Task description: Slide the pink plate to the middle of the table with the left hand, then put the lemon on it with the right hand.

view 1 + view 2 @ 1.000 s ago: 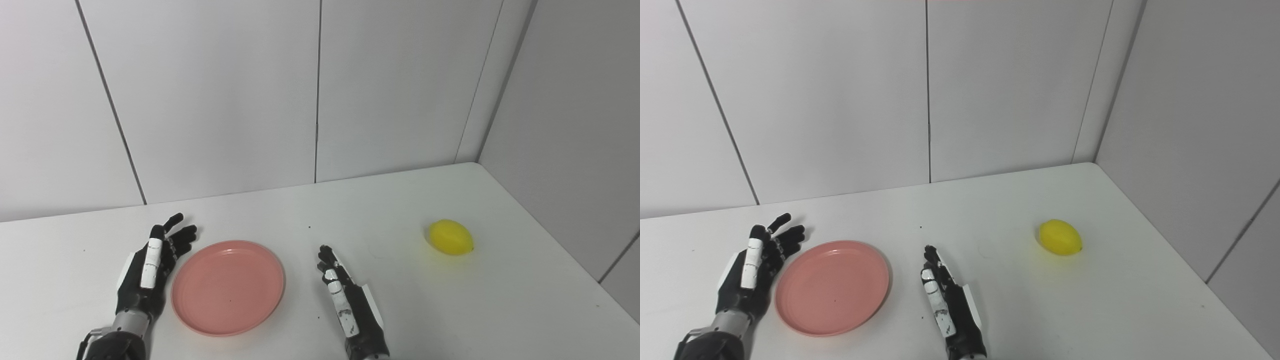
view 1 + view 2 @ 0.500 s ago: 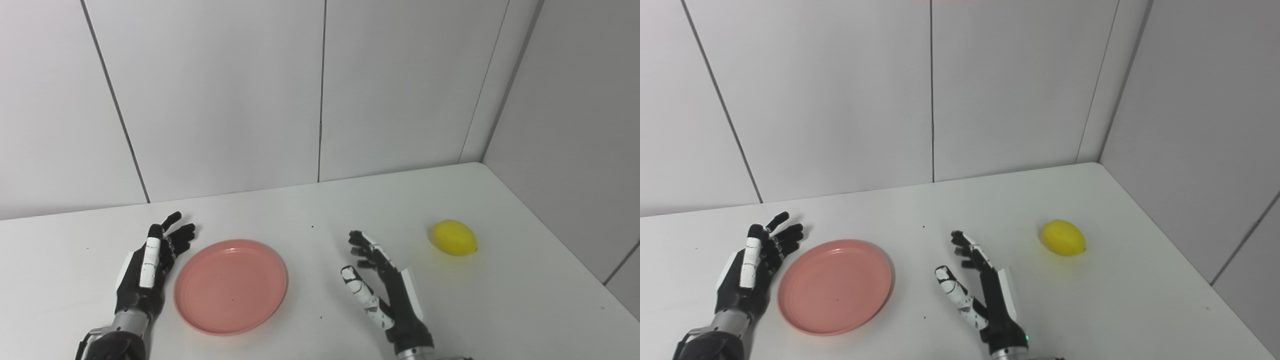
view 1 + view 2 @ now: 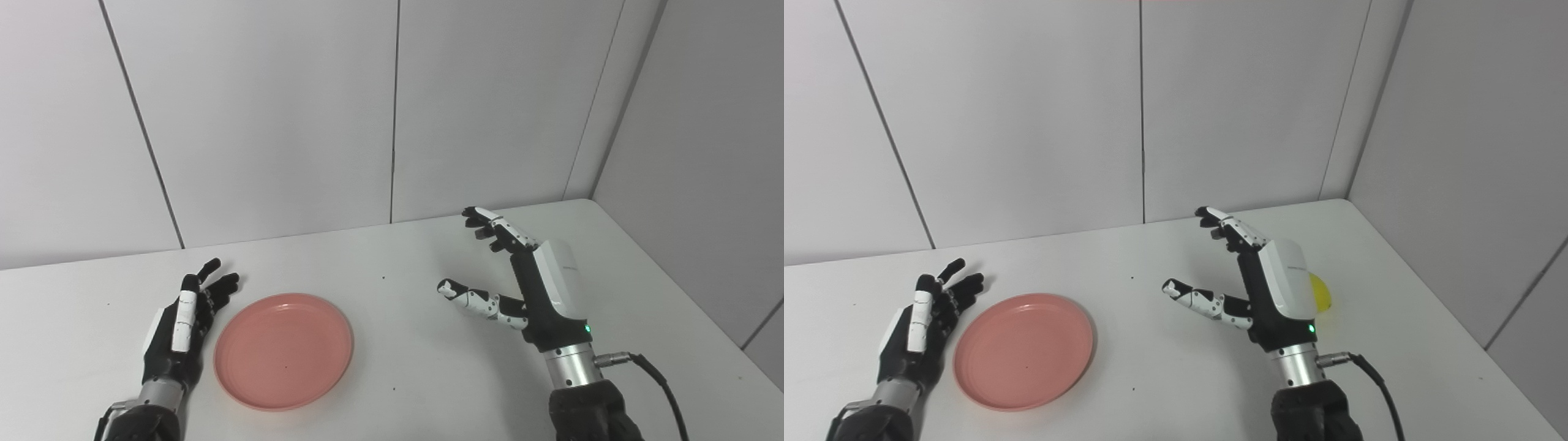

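Observation:
The pink plate point(image 3: 283, 350) lies flat on the white table point(image 3: 392, 380), left of the middle. My left hand point(image 3: 180, 321) rests open on the table just left of the plate's rim, fingers spread, holding nothing. My right hand point(image 3: 527, 285) is raised above the table at the right, partly open, fingers and thumb apart. The yellow lemon point(image 3: 1321, 292) lies on the table behind the right hand. Only its right edge shows in the right eye view, and it is hidden in the left eye view.
Grey wall panels point(image 3: 392, 110) stand at the table's far edge, and a side wall point(image 3: 704, 153) runs along its right edge. A black cable point(image 3: 658, 380) trails from the right wrist.
My right hand has risen from the table and moved right and away, now in front of the lemon, with its fingers spread less wide. The left hand and the plate have stayed put.

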{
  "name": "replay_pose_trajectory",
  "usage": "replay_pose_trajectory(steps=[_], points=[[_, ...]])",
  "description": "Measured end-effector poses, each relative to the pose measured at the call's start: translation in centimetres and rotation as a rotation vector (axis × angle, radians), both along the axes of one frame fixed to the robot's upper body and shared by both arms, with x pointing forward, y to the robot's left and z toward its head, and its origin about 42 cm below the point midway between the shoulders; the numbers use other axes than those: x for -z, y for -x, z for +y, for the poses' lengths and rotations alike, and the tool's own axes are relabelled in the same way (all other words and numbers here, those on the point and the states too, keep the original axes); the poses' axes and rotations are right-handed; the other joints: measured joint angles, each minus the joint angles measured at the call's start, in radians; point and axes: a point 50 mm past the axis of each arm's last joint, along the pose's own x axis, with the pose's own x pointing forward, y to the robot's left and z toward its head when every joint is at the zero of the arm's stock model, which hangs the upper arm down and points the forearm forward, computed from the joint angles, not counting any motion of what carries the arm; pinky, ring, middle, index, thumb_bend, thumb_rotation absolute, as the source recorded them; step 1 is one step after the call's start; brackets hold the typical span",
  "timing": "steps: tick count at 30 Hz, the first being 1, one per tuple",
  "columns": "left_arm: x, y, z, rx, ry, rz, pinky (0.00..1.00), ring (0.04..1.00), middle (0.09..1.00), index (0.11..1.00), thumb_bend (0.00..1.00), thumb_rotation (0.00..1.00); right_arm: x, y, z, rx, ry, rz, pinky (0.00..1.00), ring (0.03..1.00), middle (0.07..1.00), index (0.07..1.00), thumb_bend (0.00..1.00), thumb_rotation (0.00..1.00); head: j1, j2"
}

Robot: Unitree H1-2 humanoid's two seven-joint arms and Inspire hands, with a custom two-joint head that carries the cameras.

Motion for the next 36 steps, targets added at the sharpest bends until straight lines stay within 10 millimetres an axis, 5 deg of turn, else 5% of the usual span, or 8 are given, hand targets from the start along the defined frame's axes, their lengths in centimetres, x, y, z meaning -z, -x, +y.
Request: replay_pose_trajectory(steps=[7,14,29,36], points=[[0.0,0.0,0.0,-0.001,-0.001,-0.001,0.89,0.823,0.778,0.850,0.79,0.95,0.8,-2.4,-2.5,0.107,0.235,0.065,0.59,0.665,0.710,0.737,0.75,0.79,-0.002,-0.005],[-0.1,-0.2,0.0,0.000,0.000,-0.001,0.88,0.826,0.790,0.857,0.80,0.93,1.7,-4.3,-4.8,0.188,0.407,0.112,0.63,0.664,0.688,0.704,0.80,0.84,0.000,-0.014],[0.0,-0.2,0.0,-0.002,0.001,-0.006,0.88,0.822,0.787,0.857,0.78,0.95,5.1,-6.3,-9.7,0.350,0.552,0.313,0.78,0.718,0.703,0.700,0.78,0.85,-0.002,-0.018],[0.0,-0.2,0.1,-0.002,0.001,-0.006,0.89,0.824,0.784,0.855,0.78,0.94,6.0,-6.4,-11.0,0.398,0.553,0.362,0.77,0.729,0.726,0.720,0.76,0.86,-0.005,-0.020]])
